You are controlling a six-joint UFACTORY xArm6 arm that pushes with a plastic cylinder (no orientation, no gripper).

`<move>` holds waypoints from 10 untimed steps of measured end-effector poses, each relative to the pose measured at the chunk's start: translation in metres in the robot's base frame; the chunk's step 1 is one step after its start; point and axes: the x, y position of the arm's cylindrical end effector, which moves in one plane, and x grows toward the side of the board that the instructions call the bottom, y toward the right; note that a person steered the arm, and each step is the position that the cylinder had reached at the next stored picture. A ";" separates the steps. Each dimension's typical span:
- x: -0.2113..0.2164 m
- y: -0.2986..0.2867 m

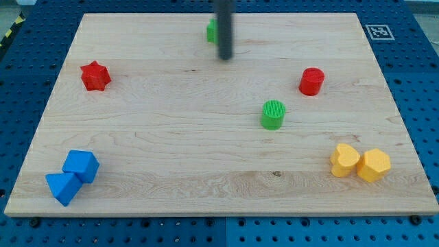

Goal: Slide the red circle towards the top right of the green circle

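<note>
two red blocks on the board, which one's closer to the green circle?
The red circle, just up-right of the green circle. The red star sits far off at the view's left.

Red circle and green circle on the tabletop

The red circle (311, 81) is a short cylinder standing upright at the view's right, flat top up; the green circle (273, 114) is a ribbed short cylinder, also upright, near the middle; the red one lies up and to the right of the green, near but apart, not touching.
</note>
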 end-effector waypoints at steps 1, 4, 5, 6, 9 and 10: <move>0.010 0.109; 0.077 0.126; 0.078 0.126; 0.080 0.126; 0.093 0.109; 0.090 0.084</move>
